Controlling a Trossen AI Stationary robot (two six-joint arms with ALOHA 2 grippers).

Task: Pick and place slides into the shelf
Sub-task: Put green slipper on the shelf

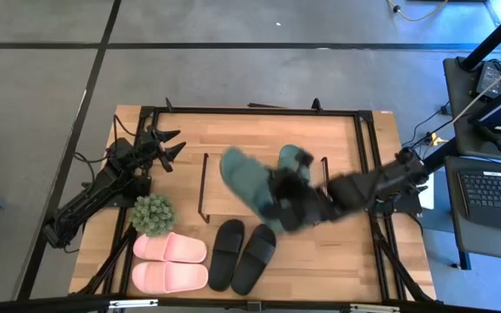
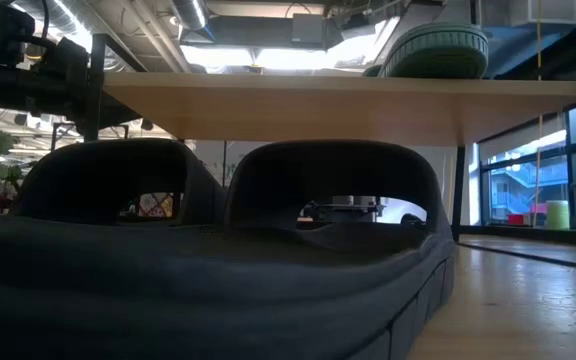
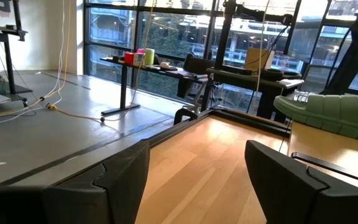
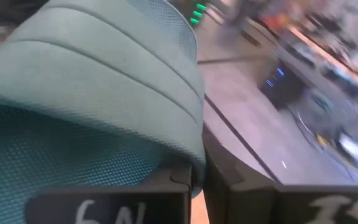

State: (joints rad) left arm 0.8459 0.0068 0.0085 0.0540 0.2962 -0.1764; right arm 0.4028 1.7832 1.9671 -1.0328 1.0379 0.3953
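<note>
My right gripper [image 1: 278, 207] is shut on a dark green slide [image 1: 243, 178], held up over the shelf [image 1: 205, 184]. In the right wrist view the slide [image 4: 92, 81] fills about the left half of the picture. A second green slide [image 1: 296, 159] lies on the shelf's wooden top board [image 2: 338, 105], also seen in the low view [image 2: 438, 50] and the left wrist view [image 3: 325, 112]. Two black slides [image 1: 242, 255] and two pink slides [image 1: 170, 263] lie flat on the table near its front edge. My left gripper [image 1: 174, 146] waits open at the table's left, touching nothing. My right gripper pinches the green slide's edge [image 4: 192, 163] between its two fingers, about midway along the side of the slide. The fingers come from the table's right, slanting a little downward. The slide is lifted clear and sticks out from the fingers toward the far left.
A small potted plant [image 1: 152, 213] stands left of the shelf, just behind the pink slides. A black frame [image 1: 368, 156] runs around the tabletop. Bare wood lies between the shelf and the table's far edge.
</note>
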